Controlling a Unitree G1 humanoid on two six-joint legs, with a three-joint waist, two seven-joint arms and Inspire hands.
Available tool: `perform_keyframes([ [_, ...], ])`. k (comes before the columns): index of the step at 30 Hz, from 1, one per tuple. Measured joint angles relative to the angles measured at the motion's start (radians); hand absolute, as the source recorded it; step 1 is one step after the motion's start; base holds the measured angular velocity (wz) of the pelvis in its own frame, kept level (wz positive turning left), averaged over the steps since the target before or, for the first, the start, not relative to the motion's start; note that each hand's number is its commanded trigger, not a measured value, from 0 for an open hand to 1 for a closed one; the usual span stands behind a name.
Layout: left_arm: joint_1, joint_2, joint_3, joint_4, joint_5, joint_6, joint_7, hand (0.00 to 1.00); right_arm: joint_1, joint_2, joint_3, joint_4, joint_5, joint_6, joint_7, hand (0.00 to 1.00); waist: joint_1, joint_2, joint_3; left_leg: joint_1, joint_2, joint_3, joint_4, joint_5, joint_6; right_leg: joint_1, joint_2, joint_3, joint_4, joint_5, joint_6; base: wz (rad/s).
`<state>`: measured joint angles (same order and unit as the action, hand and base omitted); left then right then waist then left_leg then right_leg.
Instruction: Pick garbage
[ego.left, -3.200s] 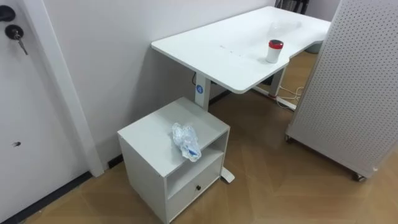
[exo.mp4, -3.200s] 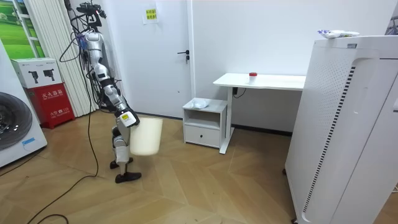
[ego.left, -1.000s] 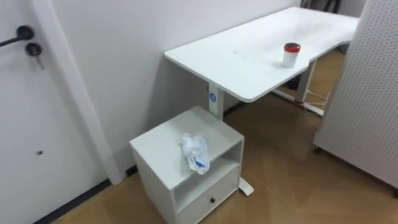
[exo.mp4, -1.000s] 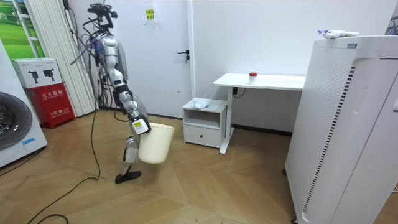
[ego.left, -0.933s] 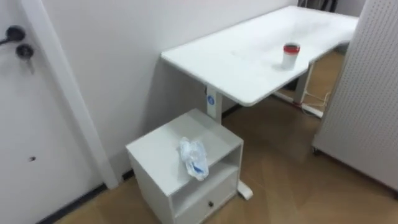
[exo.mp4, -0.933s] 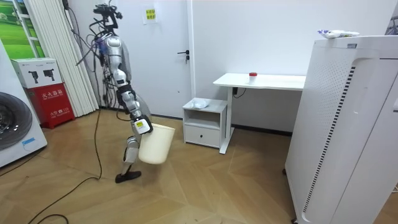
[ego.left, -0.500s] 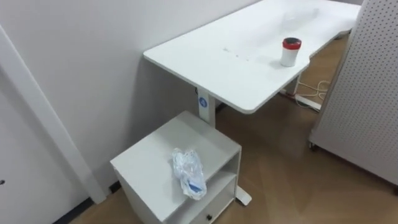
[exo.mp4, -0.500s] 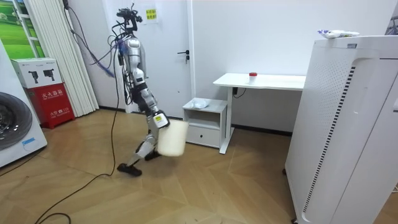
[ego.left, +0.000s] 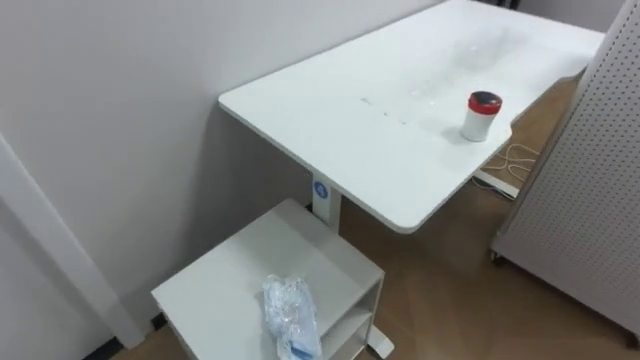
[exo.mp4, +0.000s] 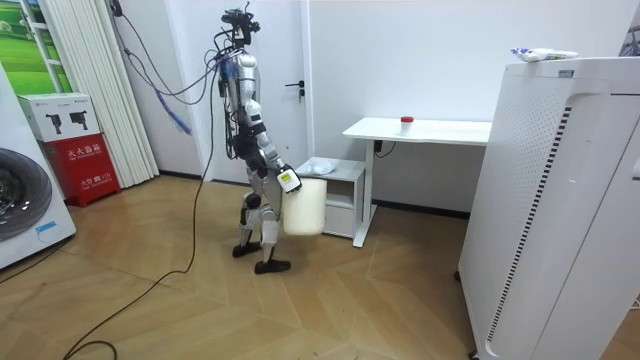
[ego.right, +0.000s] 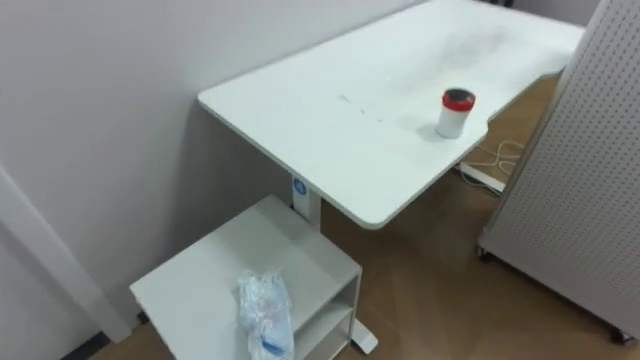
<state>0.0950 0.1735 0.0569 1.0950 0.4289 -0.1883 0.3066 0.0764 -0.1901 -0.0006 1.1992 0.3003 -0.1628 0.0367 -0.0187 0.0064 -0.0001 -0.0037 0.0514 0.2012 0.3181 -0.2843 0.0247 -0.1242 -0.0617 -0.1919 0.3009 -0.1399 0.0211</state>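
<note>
The garbage is a crumpled clear plastic wrapper (ego.left: 290, 318) with a blue patch. It lies on top of a low white cabinet (ego.left: 215, 290), near the cabinet's front edge. In the room view I stand right beside that cabinet (exo.mp4: 338, 195), facing it, and the wrapper (exo.mp4: 320, 166) shows as a pale lump on its top. A cream waste bin (exo.mp4: 305, 208) hangs at my side from my right hand (exo.mp4: 288, 181), which grips its rim, close to the cabinet's front.
A white desk (ego.left: 380, 120) stands beyond the cabinet against the wall, with a red-lidded white cup (ego.left: 482, 116) on it. A white perforated panel (ego.left: 590, 200) on wheels stands to the right. Wooden floor lies between the panel and the cabinet.
I have walked across the floor up to the cabinet, carrying the bin along. The eye view has closed in on the desk and cabinet; wrapper and cup have stayed put.
</note>
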Motion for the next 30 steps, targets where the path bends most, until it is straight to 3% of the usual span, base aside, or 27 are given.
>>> perform_keyframes([
  [3, -0.009, 0.002, 0.012, -0.026, 0.017, -0.025, 0.023, 0.0, -0.005, 0.0, 0.002, 0.008, -0.001, -0.003, 0.012, 1.0, -0.001, -0.001, 0.0034, 0.019, 0.006, -0.013, -0.022, 0.0, -0.001, 0.012, 0.013, 0.0, -0.012, 0.0, 0.0, -0.08],
  [8, -0.019, 0.018, 0.013, -0.163, 0.041, -0.053, 0.09, 0.0, -0.023, -0.003, 0.011, 0.012, -0.035, -0.012, 0.031, 1.0, -0.006, -0.008, 0.0081, 0.015, 0.004, -0.013, -0.026, 0.001, -0.001, -0.004, 0.012, -0.003, -0.012, 0.0, 0.0, -0.06],
  [14, -0.142, 0.026, -0.02, -0.158, 0.045, -0.078, 0.17, 0.0, -0.1, -0.003, 0.061, 0.056, -0.044, -0.023, 0.042, 1.0, -0.035, -0.001, 0.0156, -0.047, -0.007, -0.012, 0.008, 0.001, -0.001, -0.051, -0.003, 0.0, -0.007, 0.0, 0.0, 0.0],
  [15, -0.191, 0.031, -0.027, -0.137, 0.042, -0.08, 0.176, 0.0, -0.121, -0.003, 0.07, 0.061, -0.045, -0.023, 0.041, 1.0, -0.043, -0.002, 0.0235, -0.105, -0.009, -0.008, 0.079, 0.0, -0.001, -0.07, -0.015, 0.017, -0.008, 0.002, 0.002, 0.27],
  [16, -0.24, 0.037, -0.044, -0.12, 0.034, -0.082, 0.188, 0.0, -0.151, -0.003, 0.088, 0.075, -0.045, -0.022, 0.038, 1.0, -0.055, -0.008, 0.0479, -0.214, -0.002, -0.021, 0.233, -0.007, -0.013, -0.078, -0.032, 0.1, -0.008, 0.007, 0.01, 0.34],
  [17, -0.262, 0.037, -0.053, -0.114, 0.032, -0.087, 0.192, 0.0, -0.161, -0.006, 0.089, 0.088, -0.045, -0.023, 0.035, 1.0, -0.062, -0.001, 0.0481, -0.26, -0.005, -0.042, 0.223, -0.005, -0.016, -0.091, -0.03, 0.128, -0.004, 0.011, 0.017, 0.41],
  [18, -0.316, 0.037, -0.079, -0.111, 0.033, -0.101, 0.195, 0.0, -0.175, -0.014, 0.089, 0.09, -0.043, -0.024, 0.022, 1.0, -0.066, 0.023, 0.0464, -0.337, 0.006, -0.073, 0.127, 0.034, -0.022, -0.142, -0.019, 0.156, 0.033, 0.007, 0.026, 0.11],
  [19, -0.372, 0.049, -0.102, -0.107, 0.033, -0.108, 0.206, 0.0, -0.203, -0.007, 0.093, 0.099, -0.041, -0.016, 0.007, 1.0, -0.046, 0.006, 0.0544, -0.382, 0.008, -0.029, 0.163, 0.066, 0.024, -0.207, -0.027, 0.162, 0.09, -0.021, 0.045, -0.07],
  [21, -0.437, 0.055, -0.124, -0.059, 0.034, -0.12, 0.233, 0.0, -0.243, -0.007, 0.124, 0.101, -0.027, -0.014, -0.001, 1.0, -0.03, 0.004, 0.0554, -0.428, 0.009, 0.005, 0.187, 0.068, 0.035, -0.273, -0.039, 0.144, 0.129, -0.022, 0.047, -0.39],
  [25, -0.517, 0.058, -0.159, -0.02, 0.033, -0.126, 0.253, 0.0, -0.277, -0.01, 0.176, 0.09, -0.016, -0.011, -0.003, 1.0, -0.05, 0.035, 0.072, -0.496, 0.019, 0.006, 0.25, 0.046, 0.051, -0.35, -0.041, 0.132, 0.204, -0.021, 0.046, -0.13],
  [28, -0.536, 0.073, -0.159, -0.019, 0.032, -0.127, 0.279, 0.0, -0.29, -0.02, 0.187, 0.078, 0.021, -0.015, -0.003, 1.0, -0.071, 0.052, 0.0747, -0.538, 0.029, 0.019, 0.293, 0.03, 0.047, -0.407, -0.042, 0.134, 0.256, -0.025, 0.04, -0.2],
  [30, -0.553, 0.084, -0.16, -0.014, 0.032, -0.13, 0.295, 0.0, -0.291, -0.029, 0.199, 0.066, 0.053, -0.016, -0.004, 1.0, -0.078, 0.052, 0.0749, -0.563, 0.037, 0.03, 0.313, 0.029, 0.047, -0.441, -0.044, 0.134, 0.278, -0.03, 0.036, -0.16],
])
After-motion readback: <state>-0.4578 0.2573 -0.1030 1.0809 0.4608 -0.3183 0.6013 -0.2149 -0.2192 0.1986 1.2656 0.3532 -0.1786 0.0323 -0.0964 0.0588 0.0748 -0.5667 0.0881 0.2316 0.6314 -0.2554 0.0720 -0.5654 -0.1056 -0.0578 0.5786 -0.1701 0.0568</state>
